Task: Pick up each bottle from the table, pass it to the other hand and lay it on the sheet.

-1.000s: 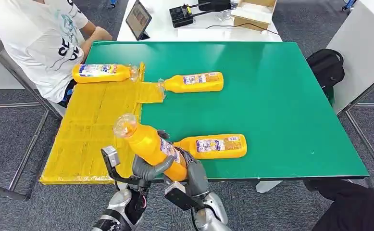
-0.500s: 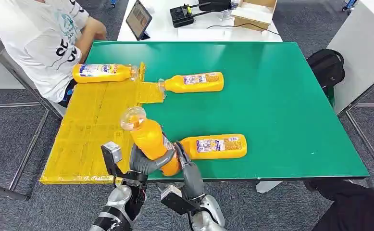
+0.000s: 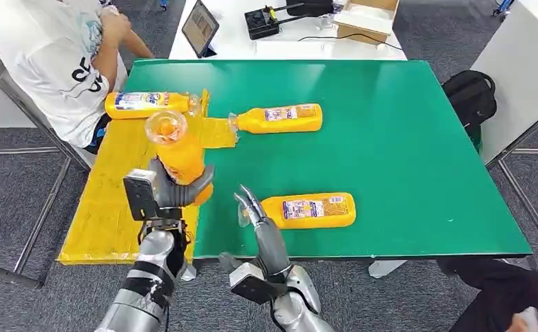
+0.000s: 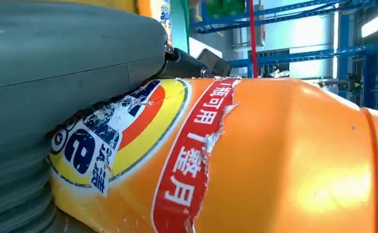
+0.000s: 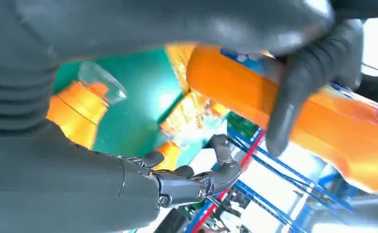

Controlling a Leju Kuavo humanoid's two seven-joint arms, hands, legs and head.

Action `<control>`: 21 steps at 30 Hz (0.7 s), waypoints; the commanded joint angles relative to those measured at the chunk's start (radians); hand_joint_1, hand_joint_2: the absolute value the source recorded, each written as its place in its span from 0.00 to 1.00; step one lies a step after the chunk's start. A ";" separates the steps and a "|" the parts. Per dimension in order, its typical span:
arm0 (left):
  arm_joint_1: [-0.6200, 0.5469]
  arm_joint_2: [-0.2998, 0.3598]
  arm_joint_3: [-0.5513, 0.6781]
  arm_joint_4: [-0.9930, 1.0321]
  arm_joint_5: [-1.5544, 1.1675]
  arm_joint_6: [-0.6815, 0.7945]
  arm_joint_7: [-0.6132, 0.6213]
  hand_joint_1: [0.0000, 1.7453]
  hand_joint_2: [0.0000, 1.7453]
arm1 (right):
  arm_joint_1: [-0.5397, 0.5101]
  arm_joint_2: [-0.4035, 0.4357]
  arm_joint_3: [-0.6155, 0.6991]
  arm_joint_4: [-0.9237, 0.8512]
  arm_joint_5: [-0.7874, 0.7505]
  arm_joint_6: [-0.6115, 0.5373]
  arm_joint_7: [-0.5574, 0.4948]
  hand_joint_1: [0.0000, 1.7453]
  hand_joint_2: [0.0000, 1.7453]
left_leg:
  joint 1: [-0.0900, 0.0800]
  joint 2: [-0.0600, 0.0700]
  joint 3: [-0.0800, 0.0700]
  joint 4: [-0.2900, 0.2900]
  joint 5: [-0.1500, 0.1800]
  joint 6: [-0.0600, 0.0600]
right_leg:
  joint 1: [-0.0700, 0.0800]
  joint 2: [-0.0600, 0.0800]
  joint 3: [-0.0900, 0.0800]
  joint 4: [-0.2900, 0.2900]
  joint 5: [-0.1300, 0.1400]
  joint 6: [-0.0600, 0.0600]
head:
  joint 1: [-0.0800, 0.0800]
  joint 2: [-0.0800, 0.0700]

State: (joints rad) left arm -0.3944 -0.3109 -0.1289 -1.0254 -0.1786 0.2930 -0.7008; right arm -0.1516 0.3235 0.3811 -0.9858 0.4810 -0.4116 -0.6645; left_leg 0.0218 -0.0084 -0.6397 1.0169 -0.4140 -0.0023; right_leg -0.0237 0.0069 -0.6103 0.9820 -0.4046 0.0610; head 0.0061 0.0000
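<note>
The robot's left hand (image 3: 176,188) grips an orange plastic bottle with a clear cap and a printed label (image 3: 176,155), holding it roughly upright, cap toward the camera, above the near part of the yellow sheet (image 3: 124,173) that covers the left end of the green table (image 3: 404,138). The left wrist view shows the same bottle pressed close against the grey thumb (image 4: 70,63), its torn red and blue label facing the lens. The right hand (image 3: 256,214) holds nothing; its fingers (image 3: 247,200) are apart and pointing forward over the green surface, just beside the neck of a second orange bottle lying on its side near the front edge (image 3: 308,209).

A third orange bottle (image 3: 280,118) lies on its side farther back, its body on bare green and its cap touching a corner of the sheet. A fourth bottle with a blue label (image 3: 149,104) lies on the far end of the sheet, close to a seated person in a white shirt (image 3: 52,62).

As a judgement: one bottle looks delivered, and the one in the left hand appears to be past its handover and ready to be lowered and laid flat on the sheet. Two bottles seem left to do, the near one beside the free right hand and the far one, which rests mostly off the sheet. The task looks roughly a third to halfway complete.
</note>
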 commanded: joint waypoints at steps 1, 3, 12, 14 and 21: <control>-0.134 0.095 0.134 0.162 -0.059 0.136 0.003 1.00 1.00 | 0.047 -0.044 0.033 -0.211 -0.114 -0.011 -0.034 0.00 0.00 | 0.000 0.002 0.003 -0.001 -0.001 0.001 | 0.000 0.001 0.002 0.000 -0.001 -0.002 | 0.000 0.000; -0.171 0.120 0.177 0.215 -0.108 0.189 0.003 1.00 1.00 | 0.060 -0.047 0.009 -0.262 -0.142 -0.023 -0.034 0.00 0.00 | 0.000 0.002 0.004 -0.001 -0.001 0.001 | 0.000 0.001 0.003 0.000 -0.001 -0.003 | 0.000 0.000; -0.201 0.134 0.194 0.285 -0.163 0.234 0.003 1.00 1.00 | 0.073 -0.055 -0.001 -0.311 -0.180 -0.037 -0.034 0.00 0.00 | 0.000 0.001 0.005 0.000 -0.001 0.001 | 0.001 -0.001 0.005 -0.001 -0.002 -0.002 | 0.000 0.000; -0.201 0.134 0.194 0.285 -0.163 0.234 0.003 1.00 1.00 | 0.073 -0.055 -0.001 -0.311 -0.180 -0.037 -0.034 0.00 0.00 | 0.000 0.001 0.006 -0.001 -0.002 0.001 | 0.001 -0.001 0.006 -0.001 -0.002 -0.003 | 0.000 0.000; -0.201 0.134 0.194 0.285 -0.163 0.234 0.003 1.00 1.00 | 0.073 -0.055 -0.001 -0.311 -0.180 -0.037 -0.034 0.00 0.00 | 0.001 0.001 0.007 0.000 -0.002 0.001 | 0.001 -0.001 0.006 0.000 -0.002 -0.004 | 0.000 0.000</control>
State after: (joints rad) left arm -0.5385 -0.1945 0.0469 -0.8255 -0.3395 0.5261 -0.7008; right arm -0.0705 0.2995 0.3872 -1.2940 0.3086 -0.4479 -0.6645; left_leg 0.0218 -0.0081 -0.6399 1.0169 -0.4139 -0.0026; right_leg -0.0237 0.0070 -0.6109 0.9820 -0.4046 0.0609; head 0.0065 0.0000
